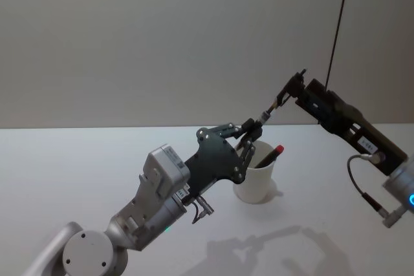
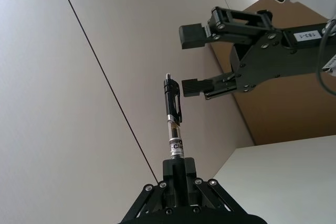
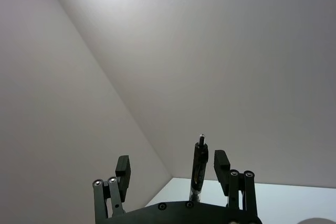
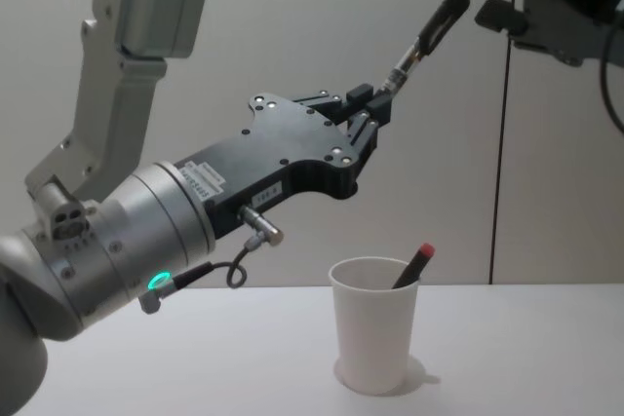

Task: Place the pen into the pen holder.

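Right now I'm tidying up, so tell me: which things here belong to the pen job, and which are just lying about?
Job: pen, held by the left gripper; right gripper, open at the pen's top; cup.
Lying about: red-tipped pen standing in the cup; table.

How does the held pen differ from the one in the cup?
The held pen is in the air, clamped at its lower end by the left gripper; the cup pen sits inside the cup, leaning on its rim. The held pen has a black top and clear barrel; the cup pen shows a red end. The open right gripper flanks the held pen's top, not the cup pen. Both slant up toward the robot's right.
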